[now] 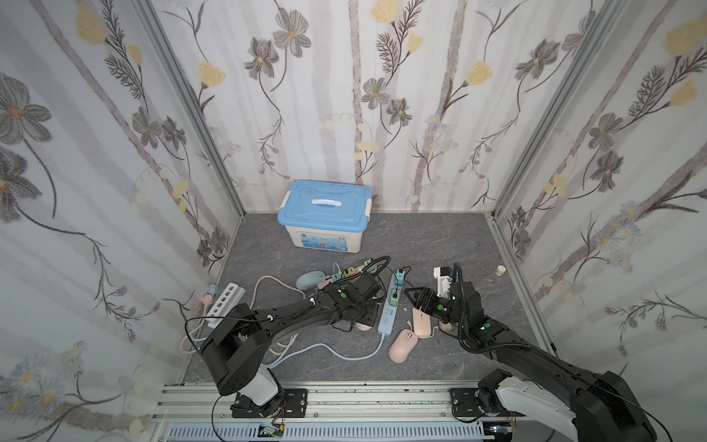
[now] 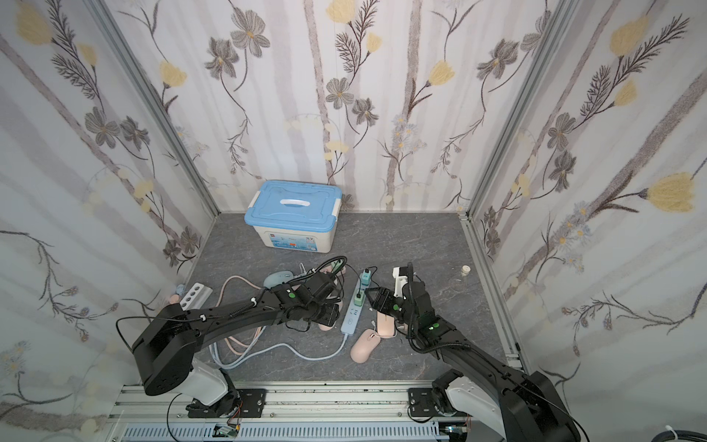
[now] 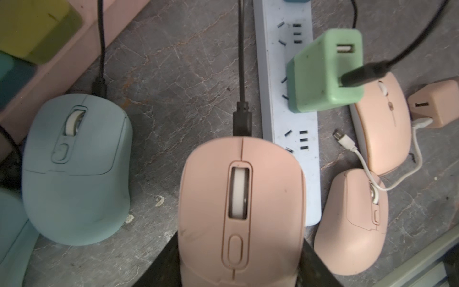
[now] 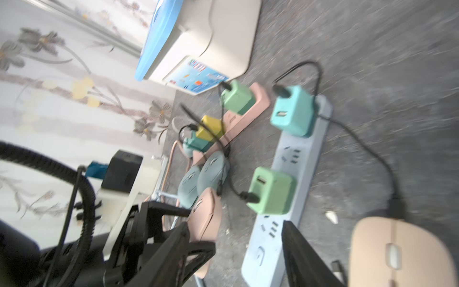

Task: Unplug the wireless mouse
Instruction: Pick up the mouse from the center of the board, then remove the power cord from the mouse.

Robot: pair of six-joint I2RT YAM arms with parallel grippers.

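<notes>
My left fingers (image 3: 164,263) pinch the pink wireless mouse (image 3: 242,211), black cable (image 3: 242,121) plugged in; lower centre in both top views, mostly hidden beneath my wrist; blue power strip (image 3: 270,62) just beside; right fingers (image 4: 305,256) blurred, cannot tell their spread.

In the left wrist view the pink mouse (image 3: 242,211) is cut off at its rear by the picture's edge. Of the left hand (image 3: 241,238) only two dark fingers (image 3: 165,263) are seen, themselves cropped. In both top views that mouse is almost wholly covered by the left arm (image 1: 290,313), and only a pink sliver is shown.

The right wrist view is blurred throughout. There the label on the storage box (image 4: 223,32) cannot be read, and the flat pink mouse (image 4: 397,253) is cropped at the edge. How the jaws of the right hand (image 1: 408,294) stand cannot be told. The small pale object (image 1: 499,271) by the wall is too small to be identified.
</notes>
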